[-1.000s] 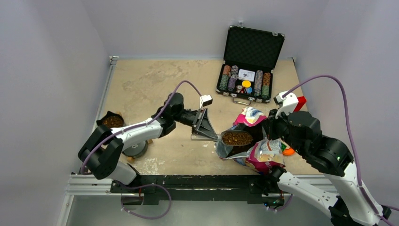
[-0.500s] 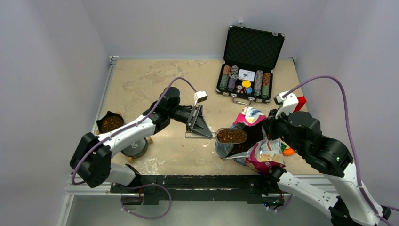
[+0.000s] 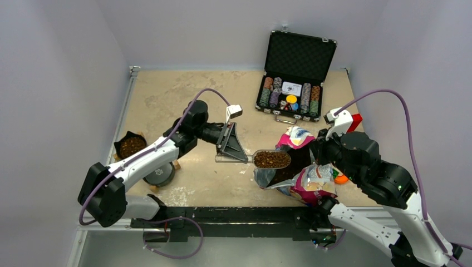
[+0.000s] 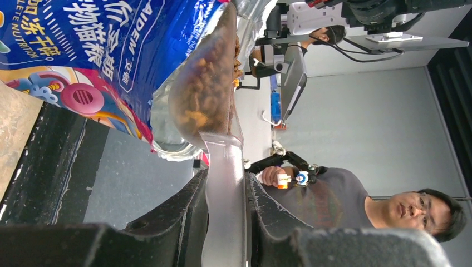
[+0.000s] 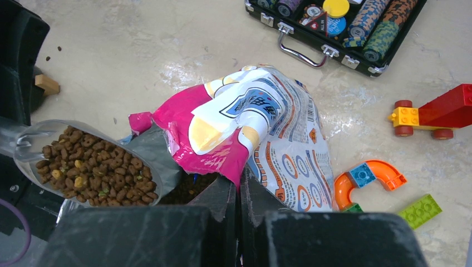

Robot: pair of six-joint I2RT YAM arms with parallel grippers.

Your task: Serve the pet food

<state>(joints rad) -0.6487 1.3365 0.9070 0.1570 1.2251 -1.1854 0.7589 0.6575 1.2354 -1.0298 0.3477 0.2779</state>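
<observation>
A clear plastic scoop (image 3: 271, 159) heaped with brown pet food (image 5: 92, 168) hangs at the mouth of the pink, blue and white food bag (image 3: 303, 179). My left gripper (image 3: 234, 157) is shut on the scoop's clear handle (image 4: 225, 211), and kibble (image 4: 203, 94) fills the bowl of the scoop ahead of the fingers. The bag (image 5: 250, 128) stands open at centre right, with more kibble dark inside it. My right gripper (image 5: 238, 182) is shut on the bag's pink top edge. A black bowl (image 3: 132, 146) holding kibble sits at the table's left edge.
An open black case of poker chips (image 3: 295, 83) stands at the back right. Toy bricks lie right of the bag: a red and yellow car (image 5: 434, 111), an orange curved piece (image 5: 367, 178), a green brick (image 5: 420, 210). A round grey object (image 3: 158, 175) rests by the bowl.
My left arm has drawn the filled scoop slightly up and to the left, still at the bag's mouth. The right arm and the bag have stayed put.
</observation>
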